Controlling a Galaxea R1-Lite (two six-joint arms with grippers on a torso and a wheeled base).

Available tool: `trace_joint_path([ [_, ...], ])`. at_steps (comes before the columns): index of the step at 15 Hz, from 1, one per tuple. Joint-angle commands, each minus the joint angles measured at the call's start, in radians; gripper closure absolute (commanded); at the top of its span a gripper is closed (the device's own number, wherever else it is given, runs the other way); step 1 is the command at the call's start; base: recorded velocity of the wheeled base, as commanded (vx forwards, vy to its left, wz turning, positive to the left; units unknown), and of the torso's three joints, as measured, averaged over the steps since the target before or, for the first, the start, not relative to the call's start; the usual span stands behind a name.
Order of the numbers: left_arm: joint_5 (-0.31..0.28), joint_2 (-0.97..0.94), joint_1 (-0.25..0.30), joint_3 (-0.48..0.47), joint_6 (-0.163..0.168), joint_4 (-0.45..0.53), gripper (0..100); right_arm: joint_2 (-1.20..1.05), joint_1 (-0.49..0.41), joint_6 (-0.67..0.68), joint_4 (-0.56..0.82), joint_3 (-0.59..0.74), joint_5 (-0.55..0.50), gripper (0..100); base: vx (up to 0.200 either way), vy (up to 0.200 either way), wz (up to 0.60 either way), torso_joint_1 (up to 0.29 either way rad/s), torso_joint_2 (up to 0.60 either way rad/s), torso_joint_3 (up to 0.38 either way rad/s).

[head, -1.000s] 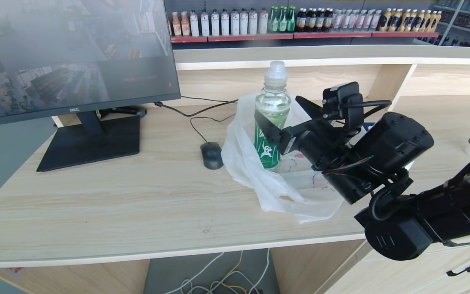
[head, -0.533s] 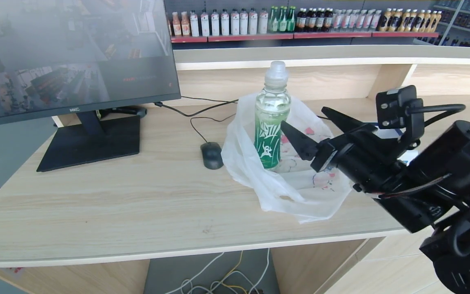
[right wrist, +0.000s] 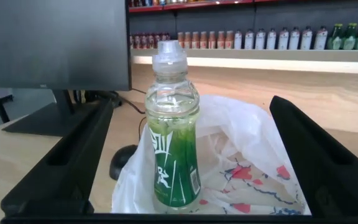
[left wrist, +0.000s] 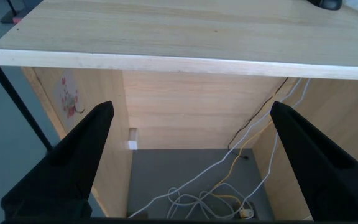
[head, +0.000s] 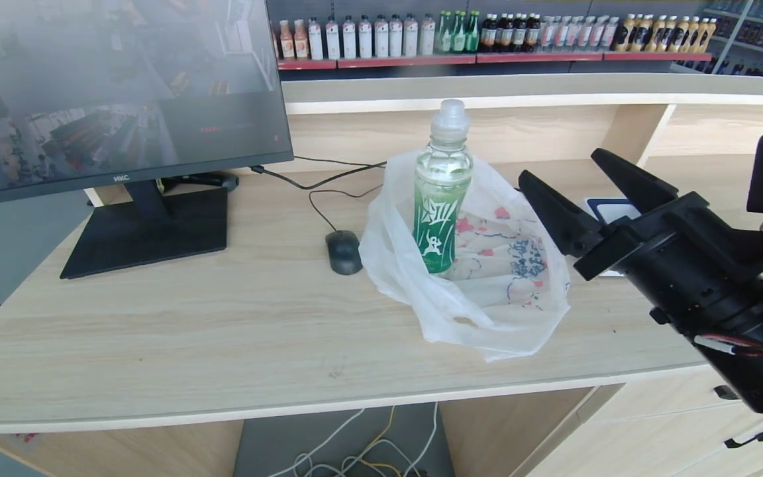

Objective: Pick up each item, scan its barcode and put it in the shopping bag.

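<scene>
**Bottle upright in the bag, both tools empty**

The bottle point(head: 443, 192) stands inside the open shopping bag point(head: 487, 298) near the middle of the surface point(head: 222, 331). Its long axis is vertical, with the clear cap pointing straight up and the base down among the folds of the bag. The green label wraps its lower half, and the clear upper part and cap rise above the bag's rim. The white bag lies slumped around it, spreading toward the robot's right.

The right tool point(head: 560, 165) is just right of the bag, off the surface and apart from the bottle. Its jaws are spread wide and hold nothing, with the fingers pointing toward the bag.

The left tool point(left wrist: 191, 109) is low, in front of the surface's near edge. Its jaws are equally wide apart and hold nothing, facing the cables point(left wrist: 210, 186) beneath.

A mouse point(head: 344, 252) lies just left of the bag, and a monitor point(head: 116, 86) stands farther left.
</scene>
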Motion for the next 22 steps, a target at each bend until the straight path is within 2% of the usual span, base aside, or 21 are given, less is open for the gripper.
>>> trace_joint_path([
  [1,0.000,0.000,-0.001,0.000,-0.001,0.000,0,0.011,-0.016,0.000,0.000,-0.031,-0.002,0,-0.200,0.000,0.00,0.002,0.00,0.002],
  [5,0.000,0.000,-0.001,0.000,-0.002,0.000,0,0.034,-0.017,0.002,0.000,-0.037,0.000,0,-0.200,0.000,0.00,0.009,0.00,0.002],
  [11,0.000,0.000,-0.001,0.000,0.001,0.000,0,0.055,-0.017,0.000,0.000,-0.037,0.000,0,0.000,0.000,0.00,0.000,0.00,0.000],
  [22,0.000,0.000,0.001,0.000,-0.005,0.000,0,0.057,-0.017,-0.001,0.000,-0.017,-0.002,0,0.000,-0.200,0.00,0.003,0.00,0.003],
])
